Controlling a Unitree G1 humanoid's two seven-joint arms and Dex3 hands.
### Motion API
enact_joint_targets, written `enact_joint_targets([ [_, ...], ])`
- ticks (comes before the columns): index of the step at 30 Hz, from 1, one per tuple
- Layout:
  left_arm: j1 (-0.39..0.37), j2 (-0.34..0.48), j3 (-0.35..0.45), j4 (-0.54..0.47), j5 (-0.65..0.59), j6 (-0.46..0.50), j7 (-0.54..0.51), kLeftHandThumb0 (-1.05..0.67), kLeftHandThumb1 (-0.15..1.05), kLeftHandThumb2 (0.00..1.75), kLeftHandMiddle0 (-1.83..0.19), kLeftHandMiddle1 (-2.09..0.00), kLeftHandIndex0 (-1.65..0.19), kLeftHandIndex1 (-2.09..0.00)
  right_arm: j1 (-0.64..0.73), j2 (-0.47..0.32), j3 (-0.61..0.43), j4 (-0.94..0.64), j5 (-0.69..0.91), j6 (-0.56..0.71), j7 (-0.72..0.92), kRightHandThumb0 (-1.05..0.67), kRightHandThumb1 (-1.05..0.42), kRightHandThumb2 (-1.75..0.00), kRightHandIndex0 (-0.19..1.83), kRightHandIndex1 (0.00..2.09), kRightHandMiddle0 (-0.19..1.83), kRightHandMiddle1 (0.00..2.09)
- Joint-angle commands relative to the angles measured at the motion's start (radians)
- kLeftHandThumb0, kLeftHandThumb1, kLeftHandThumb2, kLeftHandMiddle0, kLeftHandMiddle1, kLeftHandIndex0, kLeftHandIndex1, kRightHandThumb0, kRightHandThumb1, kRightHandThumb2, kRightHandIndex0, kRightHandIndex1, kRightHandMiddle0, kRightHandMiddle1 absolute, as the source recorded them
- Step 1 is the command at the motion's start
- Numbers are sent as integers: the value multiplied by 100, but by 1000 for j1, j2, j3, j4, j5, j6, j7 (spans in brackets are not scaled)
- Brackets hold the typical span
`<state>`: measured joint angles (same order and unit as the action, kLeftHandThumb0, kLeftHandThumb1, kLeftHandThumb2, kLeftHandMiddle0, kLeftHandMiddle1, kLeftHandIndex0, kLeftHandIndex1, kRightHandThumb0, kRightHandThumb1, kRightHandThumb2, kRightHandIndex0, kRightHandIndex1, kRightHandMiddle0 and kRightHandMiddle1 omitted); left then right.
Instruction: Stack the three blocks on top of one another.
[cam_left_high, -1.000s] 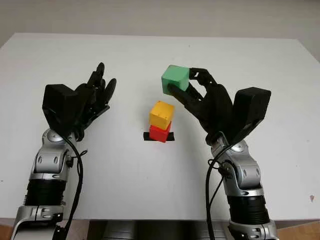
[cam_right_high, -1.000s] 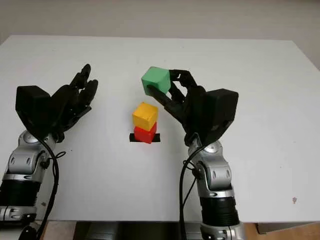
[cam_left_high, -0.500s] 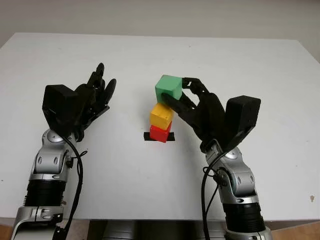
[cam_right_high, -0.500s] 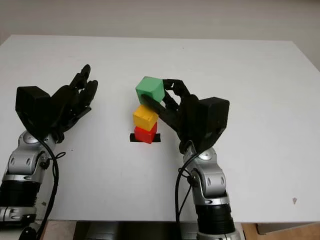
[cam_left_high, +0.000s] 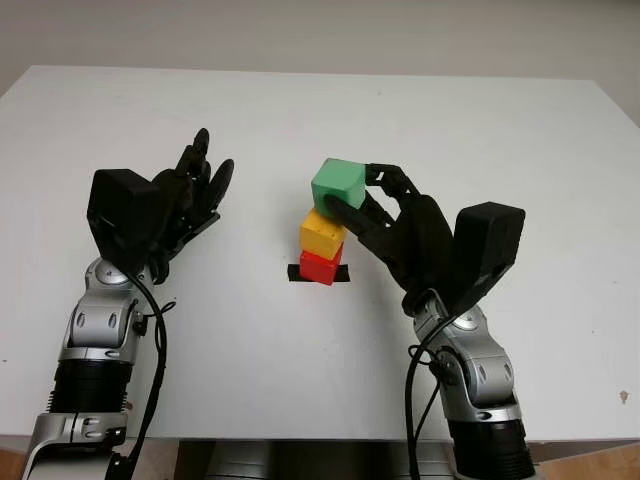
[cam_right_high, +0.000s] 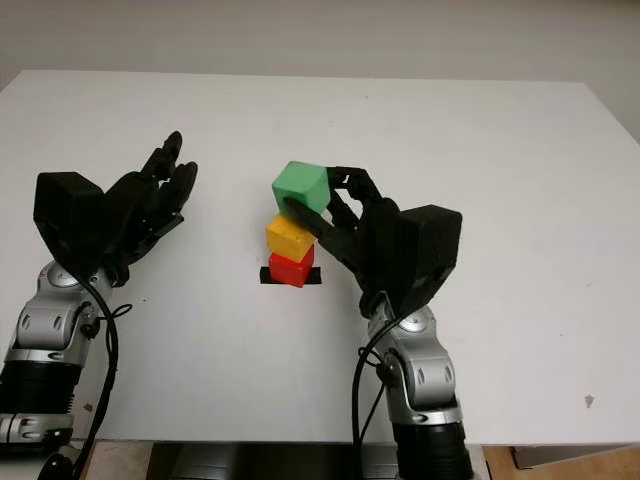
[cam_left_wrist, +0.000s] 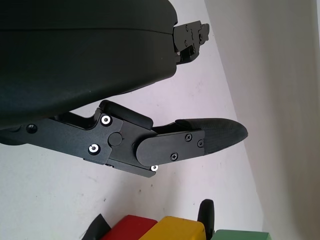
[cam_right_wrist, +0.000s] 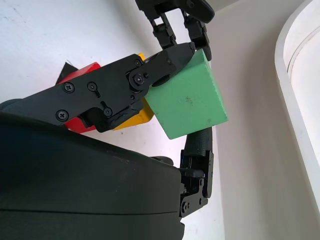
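We see the white desk (cam_left_high: 320, 110) from the head cameras, both arms coming in from the near edge. At mid-desk sits a small strip of black tape (cam_left_high: 318, 273), and on it the red block (cam_left_high: 320, 267). The yellow block (cam_left_high: 322, 233) stands on the red one, turned slightly askew to it.

Our right hand (cam_left_high: 360, 195) has its fingers closed on the green block (cam_left_high: 337, 184) — one finger pressing the near lower face, the others hooked over the far side. The green block is tilted, its near corner down just above the yellow block's top; from the head views we cannot tell whether the two touch. In the right wrist view the green block (cam_right_wrist: 190, 100) is pinched between the fingers (cam_right_wrist: 120, 85), with the yellow block (cam_right_wrist: 135, 116) and red block (cam_right_wrist: 80, 74) showing behind the finger links.

Our left hand (cam_left_high: 190, 190) is open and holds nothing — it is raised over the desk to the left of the stack, well apart from it. The left wrist view takes in one finger (cam_left_wrist: 200, 137) of that hand over bare desk, and at the frame's edge the red, yellow and green blocks in a row.
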<state>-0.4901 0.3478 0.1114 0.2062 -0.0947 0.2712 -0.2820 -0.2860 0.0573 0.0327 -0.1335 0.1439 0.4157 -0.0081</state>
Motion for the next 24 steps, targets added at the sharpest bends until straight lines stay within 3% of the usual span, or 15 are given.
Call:
enact_joint_targets([
  [1,-8,0,-6,-14,0,7,-4,-73,105,53,19,0,19,0,8,13,2,-26,8,6,5,-43,-93,-5,31,5,30,156],
  [24,10,-9,-2,-39,-4,37,7,-74,105,53,19,0,19,0,5,28,23,2,27,21,-2,-42,-95,-6,28,5,25,161],
])
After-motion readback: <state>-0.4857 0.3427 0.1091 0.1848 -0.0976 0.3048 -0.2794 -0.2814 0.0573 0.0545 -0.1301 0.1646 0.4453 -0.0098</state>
